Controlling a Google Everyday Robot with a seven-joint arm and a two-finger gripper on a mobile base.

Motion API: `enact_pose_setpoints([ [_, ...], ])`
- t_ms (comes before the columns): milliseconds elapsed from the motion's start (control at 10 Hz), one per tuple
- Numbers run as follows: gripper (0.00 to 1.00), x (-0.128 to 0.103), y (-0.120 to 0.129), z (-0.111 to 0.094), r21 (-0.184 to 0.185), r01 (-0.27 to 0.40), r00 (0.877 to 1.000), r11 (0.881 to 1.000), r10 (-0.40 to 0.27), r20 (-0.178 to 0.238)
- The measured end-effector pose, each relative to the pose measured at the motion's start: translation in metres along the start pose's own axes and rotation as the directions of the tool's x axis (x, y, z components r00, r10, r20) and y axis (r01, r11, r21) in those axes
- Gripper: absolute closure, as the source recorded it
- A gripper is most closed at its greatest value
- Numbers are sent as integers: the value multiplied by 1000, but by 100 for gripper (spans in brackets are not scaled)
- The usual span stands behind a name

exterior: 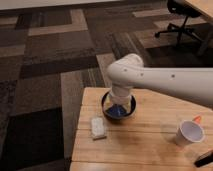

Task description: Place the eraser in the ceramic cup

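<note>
The robot's white arm reaches in from the right. Its gripper [120, 104] hangs over the round dark blue bowl [127, 114] with its fingers spread wide. The small black bar eraser [205, 159] lies at the near right edge of the wooden table [145, 142], near the plain white ceramic cup [189, 133]. A whitish block [98, 127] sits near and left of the bowl.
</note>
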Motion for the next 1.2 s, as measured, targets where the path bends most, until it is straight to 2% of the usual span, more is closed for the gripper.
enact_pose_setpoints([
  [600, 35, 0, 1, -1, -1, 1, 1000, 1000, -1, 2],
  [700, 35, 0, -24, -13, 2, -54, 998, 999, 54, 19],
  [1000, 35, 5, -79, -31, 5, -146, 989, 989, 146, 31],
  [1100, 35, 9, -107, -36, 13, -174, 984, 985, 174, 29],
  [1200, 35, 20, -148, -44, 39, -211, 977, 977, 211, 21],
])
